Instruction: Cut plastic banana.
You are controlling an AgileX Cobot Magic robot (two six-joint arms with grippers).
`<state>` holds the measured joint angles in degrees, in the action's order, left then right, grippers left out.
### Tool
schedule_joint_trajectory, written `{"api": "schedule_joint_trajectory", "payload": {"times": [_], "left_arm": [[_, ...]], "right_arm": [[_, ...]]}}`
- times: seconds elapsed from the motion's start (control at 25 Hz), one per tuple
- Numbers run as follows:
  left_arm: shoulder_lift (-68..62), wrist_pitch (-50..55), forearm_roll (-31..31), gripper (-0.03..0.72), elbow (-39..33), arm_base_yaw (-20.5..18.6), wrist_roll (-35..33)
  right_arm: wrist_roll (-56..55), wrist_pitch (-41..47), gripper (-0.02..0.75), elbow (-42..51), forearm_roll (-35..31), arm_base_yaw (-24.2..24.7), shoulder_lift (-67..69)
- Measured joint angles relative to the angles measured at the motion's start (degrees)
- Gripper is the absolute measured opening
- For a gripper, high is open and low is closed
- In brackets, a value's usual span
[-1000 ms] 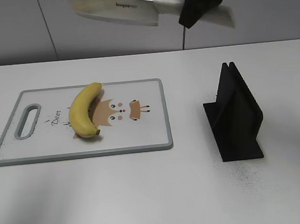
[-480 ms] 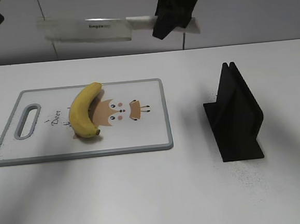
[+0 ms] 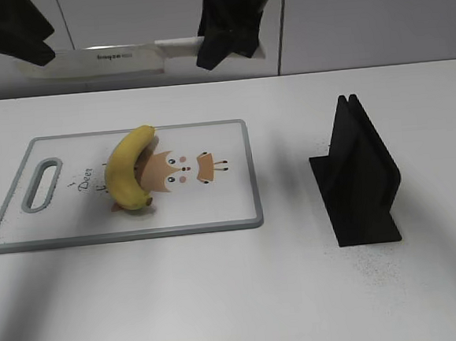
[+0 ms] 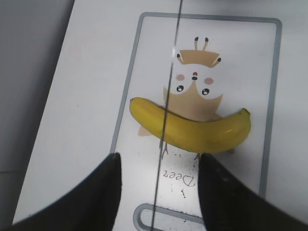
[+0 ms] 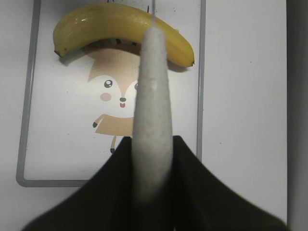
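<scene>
Since the earlier frames the knife (image 3: 101,60) has travelled left, high above the cutting board (image 3: 215,211), clamped in the right gripper (image 3: 229,28). Left wrist view: parted left gripper (image 4: 159,192) above the whole plastic banana (image 4: 192,127) lying on the board. Right wrist view: fingers pinch the handle.

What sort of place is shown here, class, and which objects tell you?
Probably a lab tabletop staged as a kitchen: a cartoon-deer cutting board, a plastic banana on it, a knife overhead, and a black knife stand.
</scene>
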<state>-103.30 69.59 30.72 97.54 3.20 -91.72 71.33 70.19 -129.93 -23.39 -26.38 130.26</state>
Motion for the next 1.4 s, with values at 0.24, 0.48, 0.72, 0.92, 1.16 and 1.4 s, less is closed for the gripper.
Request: {"api": "schedule_joint_trajectory", "payload": {"times": [0.24, 0.48, 0.72, 0.92, 1.16, 1.4], "left_arm": [[-2.97, -0.03, -2.97, 0.470, 0.37, 0.04, -0.59], [-3.55, -0.03, -4.51, 0.362, 0.49, 0.11, -0.74], [-4.31, -0.03, -4.50, 0.302, 0.54, 0.11, -0.86], [-4.82, -0.03, -4.50, 0.299, 0.54, 0.11, -0.90], [-4.82, -0.03, -4.50, 0.166, 0.54, 0.11, -0.90], [-4.82, -0.03, -4.50, 0.004, 0.54, 0.11, -0.90]], "right_arm": [[2.31, 0.00, 0.163, -0.06, -0.14, 0.00, 0.32], [2.67, 0.00, 0.163, -0.06, -0.14, 0.00, 0.85], [2.79, 0.00, 0.163, -1.40, -2.12, 0.00, 2.32], [2.98, 0.00, 0.162, -3.25, -2.45, 0.00, 2.44], [3.02, 0.00, 0.162, -3.50, -2.52, 0.00, 2.44], [3.02, 0.00, 0.162, -3.60, -2.83, 0.00, 2.44]]}}
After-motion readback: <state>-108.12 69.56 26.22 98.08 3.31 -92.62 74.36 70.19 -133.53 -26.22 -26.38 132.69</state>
